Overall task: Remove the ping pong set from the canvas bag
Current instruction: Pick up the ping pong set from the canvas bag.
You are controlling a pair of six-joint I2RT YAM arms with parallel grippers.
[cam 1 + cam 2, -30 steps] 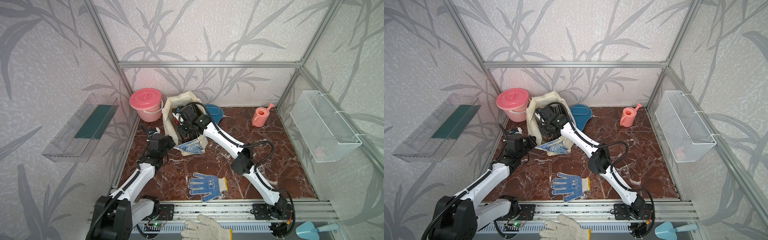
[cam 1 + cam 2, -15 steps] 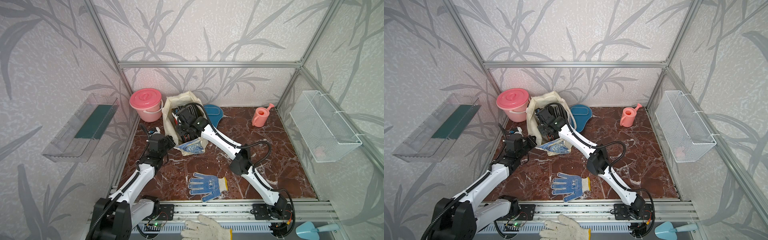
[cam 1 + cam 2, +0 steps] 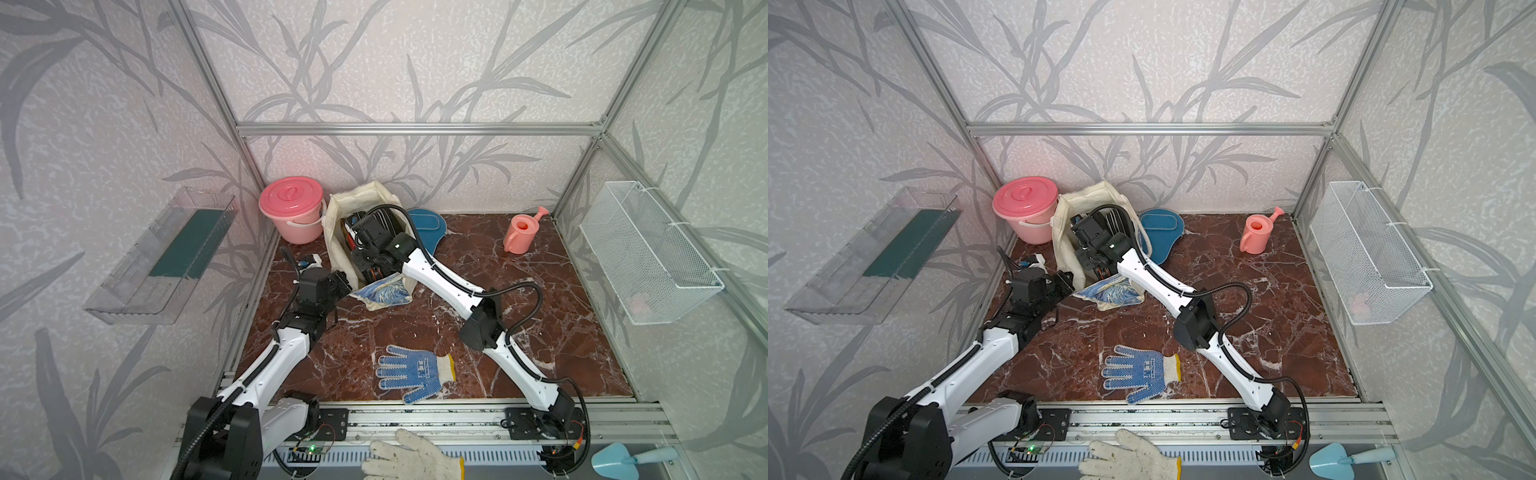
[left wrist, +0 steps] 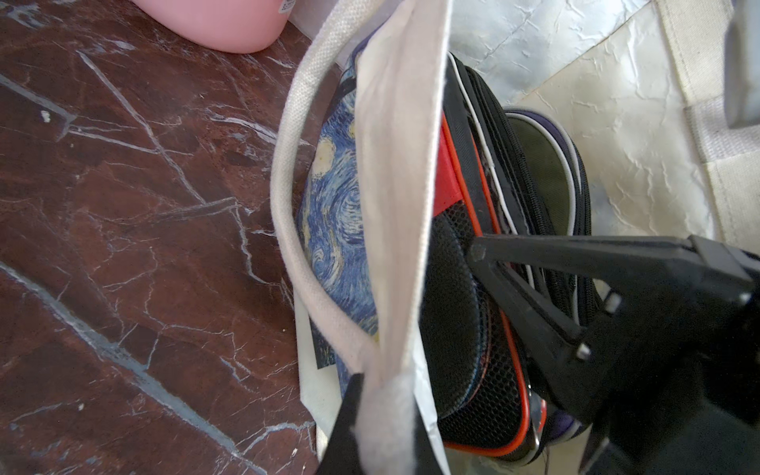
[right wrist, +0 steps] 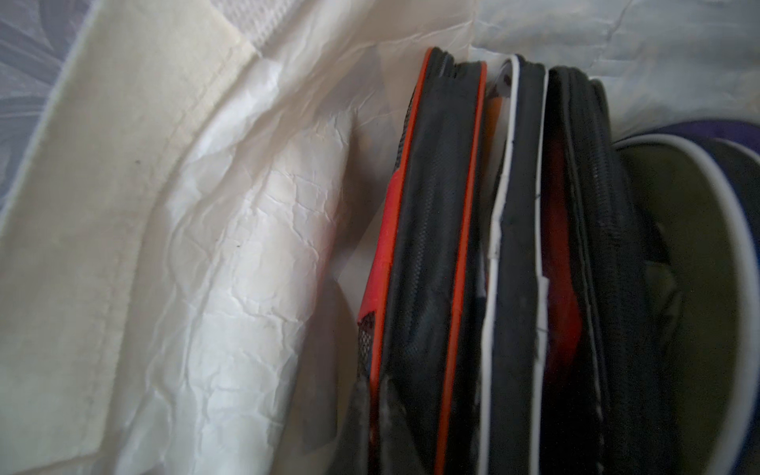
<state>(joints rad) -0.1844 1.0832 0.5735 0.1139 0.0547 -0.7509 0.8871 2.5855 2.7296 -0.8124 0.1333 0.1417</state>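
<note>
Clamps the left gripper (image 4: 382,397) shut on the canvas bag (image 4: 395,164) at its rim. Nips the right gripper (image 5: 372,411) closed on the black-red case (image 5: 432,246) by its red edge, upright inside the bag among the ping pong set (image 5: 522,246). Leaves the blue case (image 3: 430,226) out on the floor (image 3: 540,311), just beside the bag.

A staged robot test cell is shown, dressed to look domestic. The space is enclosed by an aluminium frame (image 3: 415,129) lined with leaf-patterned wallpaper (image 3: 415,62). Two arms are bolted to a slotted rail (image 3: 415,415) edging a marble-patterned bench (image 3: 561,332), where household props are laid out: a pink bucket (image 3: 291,199), a watering can (image 3: 519,235), a dotted work glove (image 3: 411,372).
</note>
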